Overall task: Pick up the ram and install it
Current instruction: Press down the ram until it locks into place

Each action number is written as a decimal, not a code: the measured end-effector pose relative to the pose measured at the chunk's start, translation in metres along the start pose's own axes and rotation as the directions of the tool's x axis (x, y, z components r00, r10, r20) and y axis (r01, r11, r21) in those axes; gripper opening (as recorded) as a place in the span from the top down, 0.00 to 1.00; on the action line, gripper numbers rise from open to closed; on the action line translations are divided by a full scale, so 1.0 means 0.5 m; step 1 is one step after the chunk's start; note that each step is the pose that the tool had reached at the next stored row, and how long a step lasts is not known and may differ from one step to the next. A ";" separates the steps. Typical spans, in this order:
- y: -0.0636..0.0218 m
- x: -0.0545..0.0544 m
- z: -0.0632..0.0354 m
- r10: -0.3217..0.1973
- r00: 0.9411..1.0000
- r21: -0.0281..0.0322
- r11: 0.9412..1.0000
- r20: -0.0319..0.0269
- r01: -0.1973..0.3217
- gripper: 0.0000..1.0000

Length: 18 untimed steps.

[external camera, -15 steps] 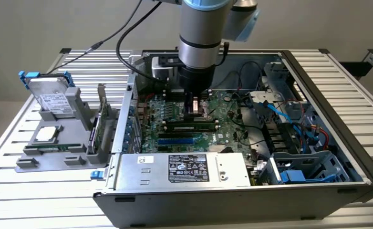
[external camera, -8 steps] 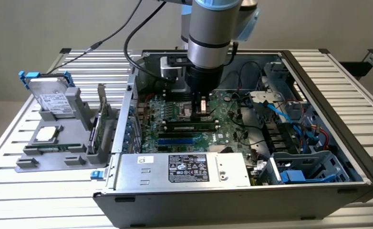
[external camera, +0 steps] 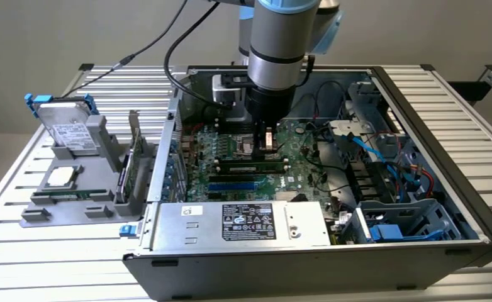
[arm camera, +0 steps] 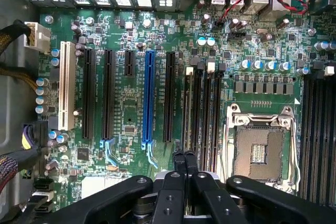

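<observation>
The ram [external camera: 250, 167], a narrow green stick with black chips, stands on edge in a memory slot of the motherboard [external camera: 229, 151] inside the open computer case. In the wrist view the ram [arm camera: 187, 114] shows edge-on as a thin pale line in the slot beside the empty processor socket [arm camera: 260, 150]. My gripper [external camera: 266, 146] hangs straight down over the board, close above the stick. Its black fingertips [arm camera: 179, 162] are pressed together, so the gripper [arm camera: 185, 155] is shut with nothing between them. I cannot tell whether they touch the stick.
A silver power supply [external camera: 238, 223] fills the case's front, with cables and a drive cage [external camera: 397, 220] at the exterior view's right. Outside, on the left, a grey holder [external camera: 40, 214] carries a hard drive [external camera: 65, 129], a square silver chip [external camera: 61, 177] and a green card [external camera: 133, 157].
</observation>
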State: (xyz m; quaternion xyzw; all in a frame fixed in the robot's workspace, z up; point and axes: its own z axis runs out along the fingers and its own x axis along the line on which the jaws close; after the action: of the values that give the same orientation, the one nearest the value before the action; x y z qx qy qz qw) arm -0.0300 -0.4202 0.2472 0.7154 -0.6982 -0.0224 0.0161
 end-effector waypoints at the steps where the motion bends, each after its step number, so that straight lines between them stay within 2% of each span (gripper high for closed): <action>1: 0.000 0.000 0.000 0.000 1.000 0.000 1.000 0.000 0.000 0.90; 9: 0.000 0.000 0.000 0.000 1.000 0.000 1.000 0.000 0.000 0.90; 11: 0.001 0.000 0.000 -0.002 1.000 0.002 1.000 0.000 0.002 0.90; 15: 0.001 0.000 0.001 -0.070 0.998 0.003 0.998 -0.004 0.070 0.90; 18: 0.001 0.000 0.001 -0.123 0.992 0.003 0.992 -0.007 0.123 0.90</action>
State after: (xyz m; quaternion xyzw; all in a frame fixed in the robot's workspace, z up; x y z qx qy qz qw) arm -0.0304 -0.4203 0.2465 0.7571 -0.6528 -0.0199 0.0160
